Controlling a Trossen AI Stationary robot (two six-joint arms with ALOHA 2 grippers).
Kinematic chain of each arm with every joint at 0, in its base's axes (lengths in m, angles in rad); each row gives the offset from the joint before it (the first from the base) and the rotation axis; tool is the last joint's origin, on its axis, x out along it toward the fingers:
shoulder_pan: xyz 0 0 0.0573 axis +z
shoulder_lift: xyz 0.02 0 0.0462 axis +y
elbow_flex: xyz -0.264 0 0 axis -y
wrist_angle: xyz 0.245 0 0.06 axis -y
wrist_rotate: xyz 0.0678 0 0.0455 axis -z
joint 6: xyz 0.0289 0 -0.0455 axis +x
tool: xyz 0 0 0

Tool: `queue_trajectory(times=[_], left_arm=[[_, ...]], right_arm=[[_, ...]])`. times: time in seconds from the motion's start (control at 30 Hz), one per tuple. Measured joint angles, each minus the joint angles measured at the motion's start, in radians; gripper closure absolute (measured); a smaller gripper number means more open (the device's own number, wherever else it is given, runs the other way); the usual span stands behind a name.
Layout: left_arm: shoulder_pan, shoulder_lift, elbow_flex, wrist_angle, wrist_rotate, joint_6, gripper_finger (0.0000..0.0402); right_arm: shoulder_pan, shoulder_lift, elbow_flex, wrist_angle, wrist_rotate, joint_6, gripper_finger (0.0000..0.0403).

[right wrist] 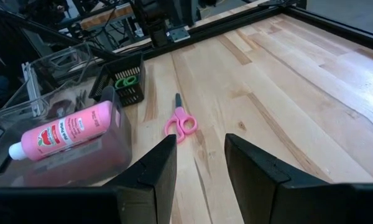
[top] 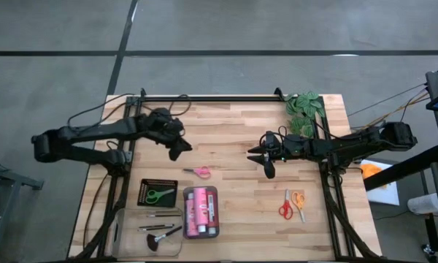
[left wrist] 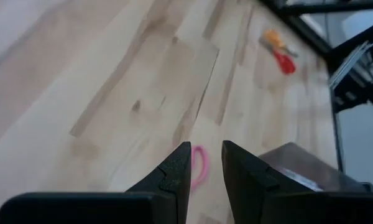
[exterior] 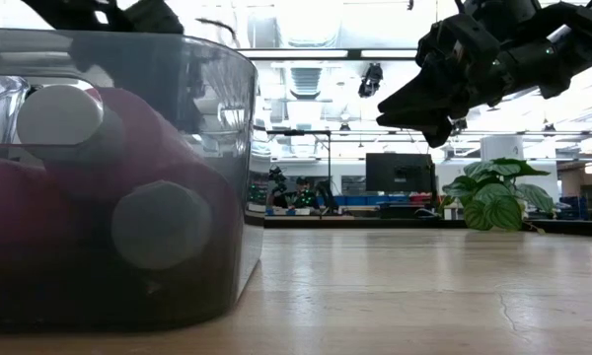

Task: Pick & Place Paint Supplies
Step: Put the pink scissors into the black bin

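Note:
Pink-handled scissors (top: 198,172) lie flat on the wooden table between my two grippers. My left gripper (top: 180,150) hangs above and to the far left of them, tilted down, its fingers a little apart with nothing between; the pink handles (left wrist: 200,165) show past its fingertips. My right gripper (top: 269,169) hovers open to the right of them, facing the scissors (right wrist: 181,123). Pink paint bottles (top: 200,212) lie in a dark tray. Green scissors (top: 158,194) lie in a black tray. Brushes (top: 158,231) lie in a clear tray. Red and orange scissors (top: 292,206) lie at the near right.
A green leafy plant (top: 304,108) stands at the far right corner. The three trays crowd the near left. The dark tray's wall (exterior: 227,197) fills the low view's left. Bare wood lies in the table's middle and far part. A black frame rail (top: 204,98) runs along the far edge.

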State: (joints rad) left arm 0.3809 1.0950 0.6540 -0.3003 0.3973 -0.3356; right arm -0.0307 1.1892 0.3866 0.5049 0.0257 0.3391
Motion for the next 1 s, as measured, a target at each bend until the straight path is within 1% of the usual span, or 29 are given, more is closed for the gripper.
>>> queue_trajectory(times=[0.17, 0.23, 0.37, 0.53, 0.6, 0.7, 0.8, 0.87, 0.9, 1.0], left_arm=[[-0.015, 0.149, 0.067, -0.004, 0.015, 0.048, 0.0304], [-0.03, 0.206, 0.092, -0.005, 0.015, 0.09, 0.0297], [-0.069, 0.322, 0.142, -0.004, 0.015, 0.167, 0.0264], [-0.109, 0.447, 0.194, -0.003, 0.015, 0.182, 0.0211], [-0.115, 0.49, 0.211, -0.003, 0.015, 0.183, 0.0196], [-0.12, 0.545, 0.228, 0.013, 0.015, 0.226, 0.0182], [-0.133, 0.582, 0.232, 0.029, 0.01, 0.337, 0.018], [-0.151, 0.594, 0.228, 0.03, -0.02, 0.404, 0.018], [-0.162, 0.597, 0.228, 0.031, -0.052, 0.422, 0.018], [-0.2, 0.596, 0.225, 0.032, -0.202, 0.434, 0.018]], right_arm=[[0.0, 0.0, 0.0, 0.0, 0.0, 0.0, 0.027], [0.0, 0.0, -0.001, 0.0, 0.0, 0.0, 0.027], [0.0, 0.0, -0.001, -0.001, 0.0, 0.0, 0.027], [0.0, 0.0, -0.001, -0.001, 0.0, 0.0, 0.027], [0.0, 0.0, -0.001, -0.001, 0.0, 0.0, 0.027], [0.0, 0.0, -0.001, -0.001, 0.0, 0.0, 0.027], [0.0, 0.0, -0.001, -0.001, 0.0, 0.0, 0.027], [0.0, 0.0, -0.001, -0.001, 0.0, 0.0, 0.027], [0.0, 0.0, -0.001, -0.001, 0.0, 0.0, 0.027], [0.0, 0.0, -0.001, -0.001, 0.0, 0.0, 0.027]])
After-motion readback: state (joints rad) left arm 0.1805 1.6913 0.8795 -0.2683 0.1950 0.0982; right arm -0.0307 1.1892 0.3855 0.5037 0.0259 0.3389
